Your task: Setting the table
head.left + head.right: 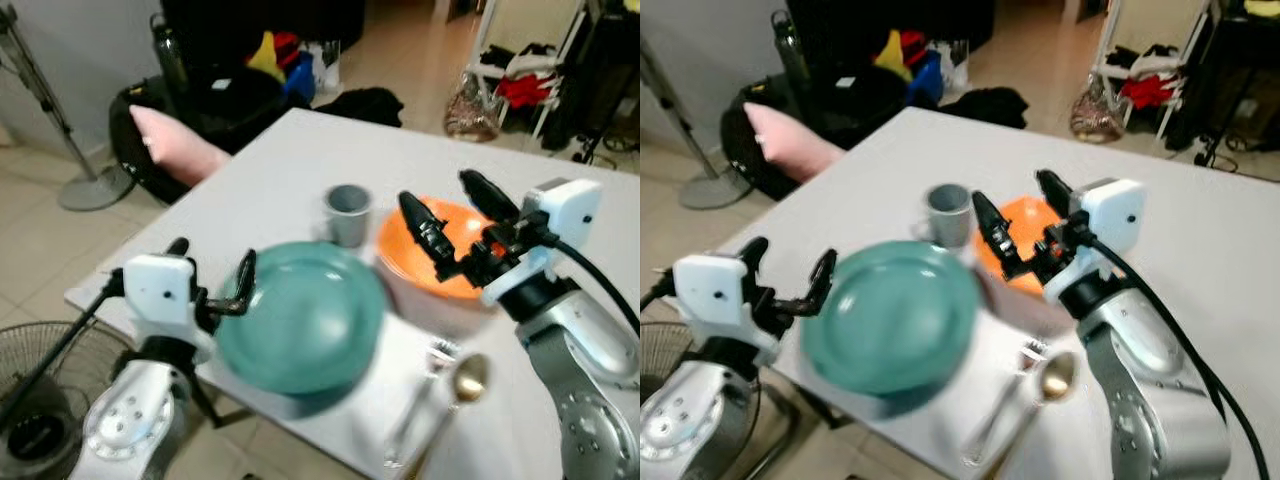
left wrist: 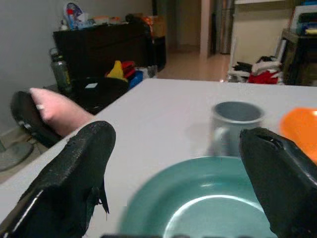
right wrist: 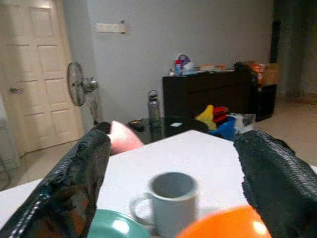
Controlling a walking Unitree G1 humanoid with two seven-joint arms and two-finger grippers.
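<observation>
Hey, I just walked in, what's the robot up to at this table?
It is setting a white table. A teal plate lies near the front edge, with a grey mug and an orange bowl behind it, and a spoon and a fork to its right. The left gripper hangs at the plate's left rim, jaws open. The right gripper hovers over the bowl, jaws open. Neither holds anything.

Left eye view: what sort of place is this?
Most likely a lived-in home: a white table set with a teal plate and grey mug, a floor fan, clothes on a rack.
</observation>
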